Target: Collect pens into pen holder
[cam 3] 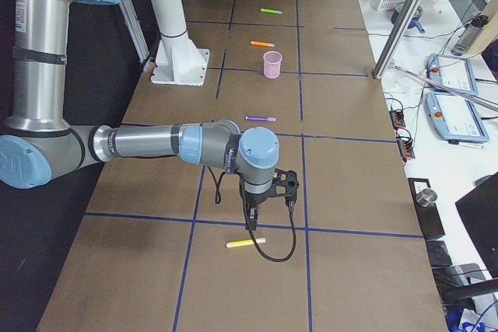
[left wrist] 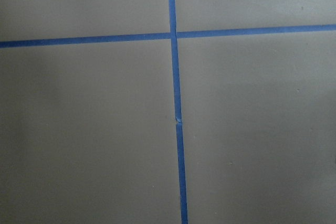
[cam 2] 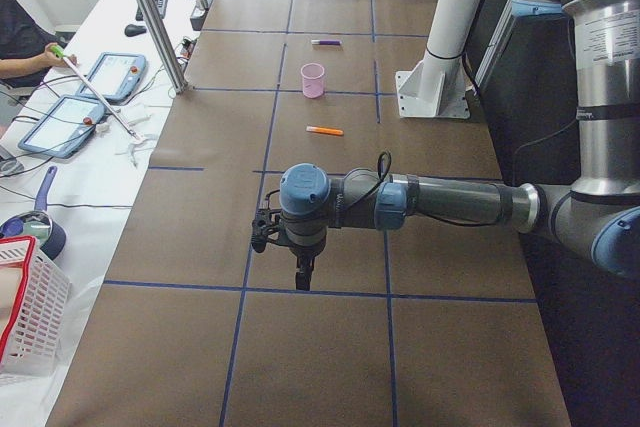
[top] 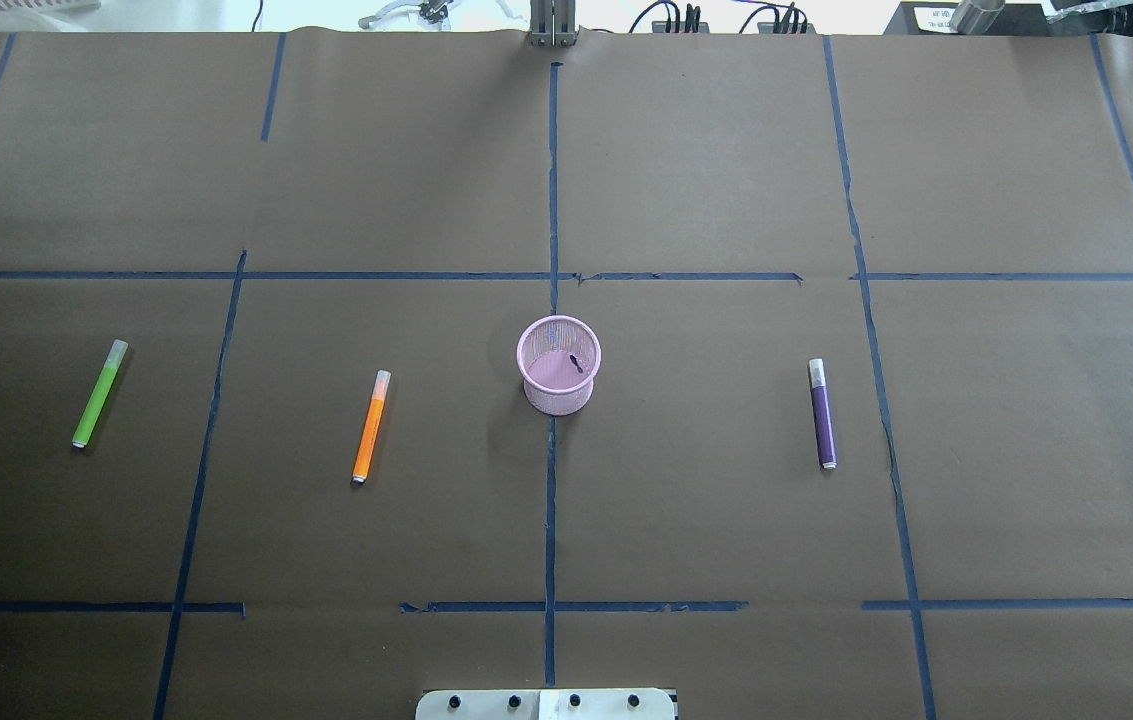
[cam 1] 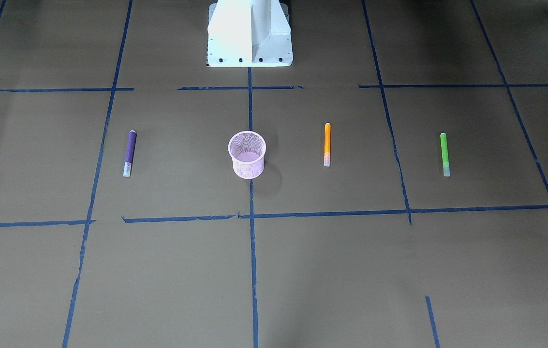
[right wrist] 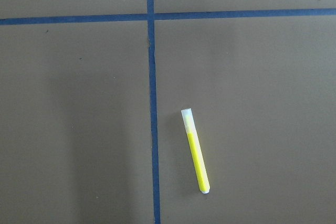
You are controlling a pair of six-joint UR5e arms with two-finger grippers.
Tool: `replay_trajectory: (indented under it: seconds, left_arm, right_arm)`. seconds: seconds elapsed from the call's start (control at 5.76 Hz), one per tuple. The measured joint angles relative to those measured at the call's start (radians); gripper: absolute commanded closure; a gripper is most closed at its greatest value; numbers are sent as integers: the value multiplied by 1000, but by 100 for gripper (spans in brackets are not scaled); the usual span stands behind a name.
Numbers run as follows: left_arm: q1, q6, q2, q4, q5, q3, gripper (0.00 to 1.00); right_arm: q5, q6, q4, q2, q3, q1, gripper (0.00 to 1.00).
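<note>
All 4 pens lie flat and none is in the small round pink wire-mesh pen holder (top: 558,365), which stands upright mid-surface on a blue tape line (top: 551,500) of the brown paper-covered surface (top: 726,500). The slim purple pen (top: 823,414) is on the robot's right of the holder and the slim orange pen (top: 371,427) and slim green pen (top: 100,394) are on its left. The slim yellow pen (right wrist: 195,151) is well apart, toward the surface's far right end. Your right claw (cam 3: 250,227) hangs high above the paper near that yellow pen, and your left claw (cam 2: 301,282) hangs over bare paper at the opposite end. Both show only in the side views, so you cannot tell whether either is spread or pressed together. Watch for 3 things. A thin round stick lying flat may roll or skid away if the claw closes off-centre or scrapes the paper. A grip near 1 end would probably let the pen swing, so its tip strikes the rim instead of clearing it. The holder looks light and the pens seem longer than it is tall, so a hard drop or a nudge could tip it over.
</note>
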Motion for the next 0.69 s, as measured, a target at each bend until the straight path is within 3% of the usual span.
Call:
replay_trajectory:
  seconds: [0.69]
  left_arm:
    - [1,-3,27,-10,-3,-22,0]
  right_arm:
    - [15,9,3,-15,15,-2,0]
